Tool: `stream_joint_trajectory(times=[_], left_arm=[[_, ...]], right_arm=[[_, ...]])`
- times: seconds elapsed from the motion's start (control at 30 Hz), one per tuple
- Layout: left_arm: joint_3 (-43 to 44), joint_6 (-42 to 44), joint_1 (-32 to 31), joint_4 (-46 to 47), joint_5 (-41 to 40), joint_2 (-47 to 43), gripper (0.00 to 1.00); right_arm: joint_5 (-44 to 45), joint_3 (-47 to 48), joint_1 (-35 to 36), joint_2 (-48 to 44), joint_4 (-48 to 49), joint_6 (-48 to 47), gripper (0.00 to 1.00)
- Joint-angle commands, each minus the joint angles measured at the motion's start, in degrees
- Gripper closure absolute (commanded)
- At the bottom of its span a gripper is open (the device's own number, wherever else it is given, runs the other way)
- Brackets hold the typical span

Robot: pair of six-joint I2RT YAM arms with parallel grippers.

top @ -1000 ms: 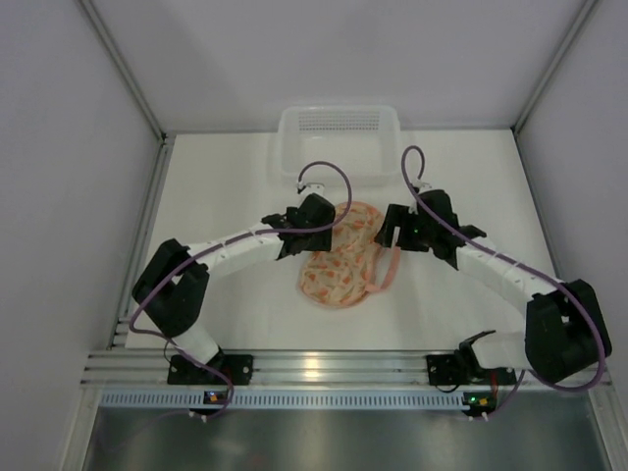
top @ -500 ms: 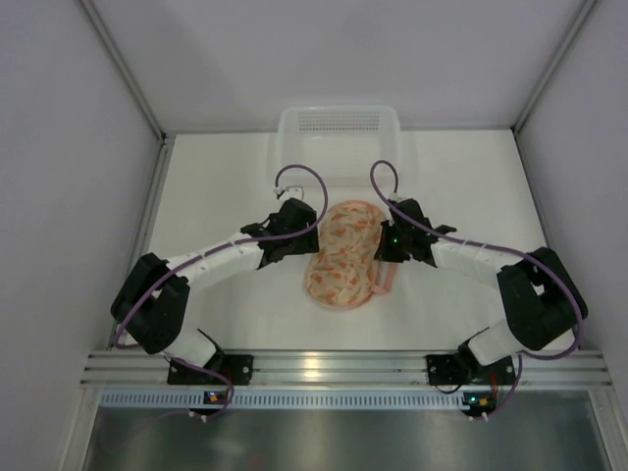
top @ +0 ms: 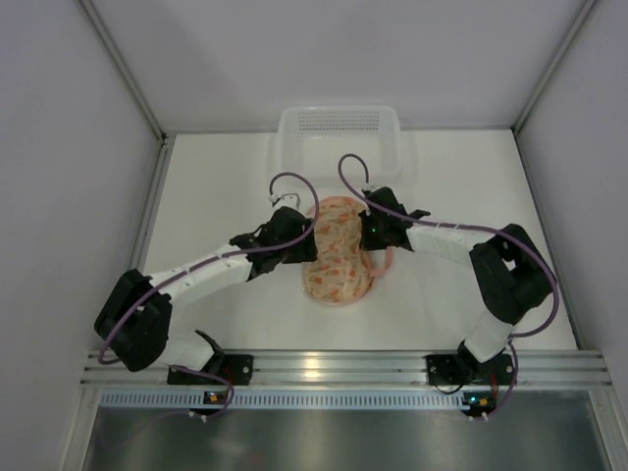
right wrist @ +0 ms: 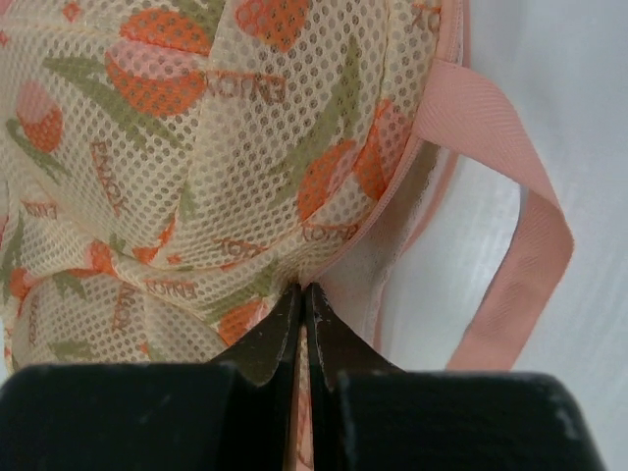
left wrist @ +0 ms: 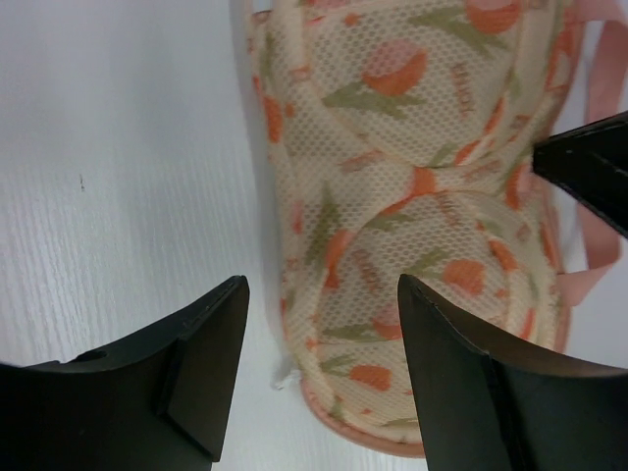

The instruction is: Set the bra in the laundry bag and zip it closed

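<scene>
My right claw (right wrist: 302, 294) pinches the laundry bag (top: 339, 257) at its 2 o'clock seam; my left claw (left wrist: 319, 294) gapes at 10. The bra is unseen, likely inside; zipping seems unfinished.

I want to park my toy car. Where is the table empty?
Bare table lies between the white basket and the right wall, and likewise on the basket's left. A strip is free between the laundry bag and the near rail. The middle is crowded: left gripper and right gripper meet at the bag.
</scene>
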Motion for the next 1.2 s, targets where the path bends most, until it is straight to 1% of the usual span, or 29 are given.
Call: stream_joint_trajectory(times=[0.0, 0.13, 0.3, 0.37, 0.4, 0.47, 0.57, 0.67, 0.77, 0.87, 0.97, 1.1, 1.17], left_arm=[[-2.2, -1.3, -0.3, 2.9, -1.5, -5.6, 0.32], [-5.2, -1.9, -0.3, 1.3, -4.6, -11.2, 0.32], [-6.9, -3.3, -0.3, -3.0, -7.9, -14.7, 0.32], [-8.1, -4.4, -0.3, -3.8, -9.8, -15.8, 0.32], [-8.4, -5.5, -0.3, -4.3, -10.8, -16.0, 0.31], [-8.6, -6.4, -0.3, -5.2, -12.8, -15.8, 0.31], [-8.2, -6.4, -0.3, -5.2, -11.9, -14.5, 0.31], [-6.6, -5.8, -0.3, -5.1, -9.3, -12.2, 0.31], [-5.3, -5.4, -0.3, -5.1, -8.4, -10.3, 0.32], [-5.2, -5.4, -0.4, -5.1, -8.4, -9.6, 0.32], [-5.2, -5.0, -0.4, -5.1, -8.6, -9.1, 0.32], [-4.3, -4.1, -0.4, -4.1, -7.5, -7.3, 0.32], [-3.6, -3.9, -0.5, -3.6, -7.0, -6.6, 0.32]], right_arm=[[-2.3, 4.3, 4.7, 1.6, 3.1, -1.8, 1.00], [-4.7, 6.4, 7.3, 3.7, 5.0, -3.3, 1.00], [-8.9, 8.8, 9.0, 6.2, 7.5, -5.2, 1.00], [-8.4, 10.4, 9.0, 6.7, 7.1, -6.0, 1.00], [-6.3, 11.1, 8.9, 6.8, 5.7, -6.4, 1.00], [-4.1, 13.4, 8.6, 6.8, 3.8, -7.9, 1.00], [-0.9, 16.4, 7.6, 6.3, 0.7, -9.3, 0.98], [-2.6, 19.9, 5.7, 6.1, -1.7, -8.9, 1.00], [-5.9, 21.2, 4.7, 5.0, -1.9, -7.9, 1.00], [-5.5, 21.6, 4.6, 3.6, -4.6, -7.7, 1.00], [-3.4, 20.7, 4.6, 1.4, -6.8, -8.5, 1.00], [4.4, 19.4, 4.6, 0.1, -8.3, -9.7, 1.00], [6.5, 19.0, 4.3, 0.9, -9.0, -10.2, 0.99]])
